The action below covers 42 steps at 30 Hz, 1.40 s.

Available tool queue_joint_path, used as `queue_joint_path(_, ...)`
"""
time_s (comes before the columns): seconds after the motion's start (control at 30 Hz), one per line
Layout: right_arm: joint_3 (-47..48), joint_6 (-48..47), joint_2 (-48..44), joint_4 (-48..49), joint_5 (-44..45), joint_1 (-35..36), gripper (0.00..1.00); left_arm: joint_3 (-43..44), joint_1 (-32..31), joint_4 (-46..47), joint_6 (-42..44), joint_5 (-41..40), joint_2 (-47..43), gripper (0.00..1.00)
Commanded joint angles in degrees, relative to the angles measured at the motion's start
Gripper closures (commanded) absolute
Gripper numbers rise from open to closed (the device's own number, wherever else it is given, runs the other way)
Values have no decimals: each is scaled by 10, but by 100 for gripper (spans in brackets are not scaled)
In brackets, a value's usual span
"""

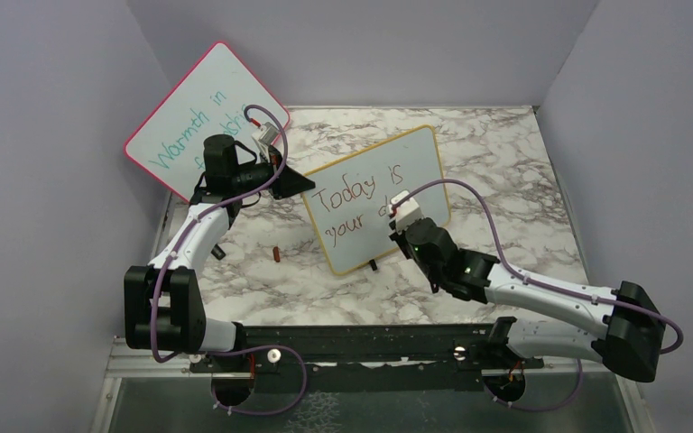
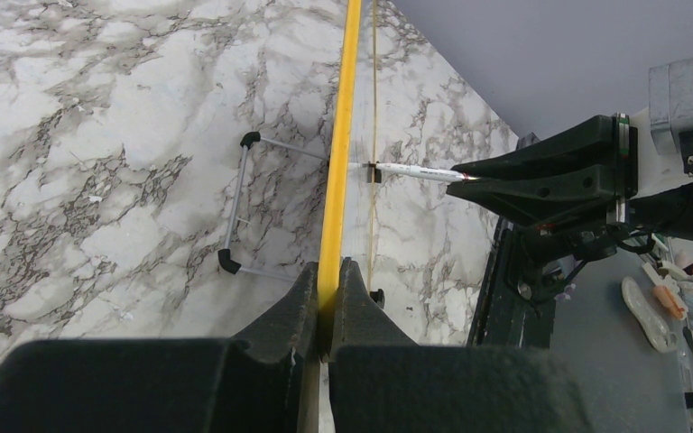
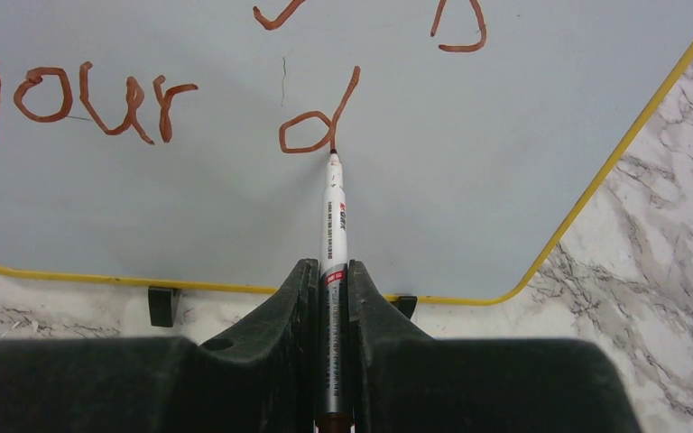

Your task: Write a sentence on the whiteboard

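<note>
Right arm [image 1: 541, 293] low, marker [image 3: 335, 216] on whiteboard [image 3: 469, 180]

A pink-framed whiteboard [image 1: 200, 92] stands at the far left, tilted on one corner and leaning to the left wall [image 1: 45, 135]. It carries teal handwriting: "Warmth in" on the first line, and a second line that is partly hidden. The surface [image 1: 505, 162] has a white marble pattern with grey veins. On it, left of the middle and well apart from the pink board, lies a small red-brown marker cap [image 1: 275, 254]. The walls are pale lilac.
</note>
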Motion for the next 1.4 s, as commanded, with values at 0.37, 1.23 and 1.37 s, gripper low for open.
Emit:
queue_joint_path(0.37, -20, -12, -37, 39, 44, -4, 100, -3, 2, -40, 44, -35, 18, 100)
queue_joint_path(1.23, -17, -30, -4, 83, 15, -19, 99, -2, 2, -41, 45, -35, 18, 100)
queue_joint_path(1.37, -14, -34, -2, 87, 1, -19, 99, -2, 2, -41, 46, -35, 18, 100)
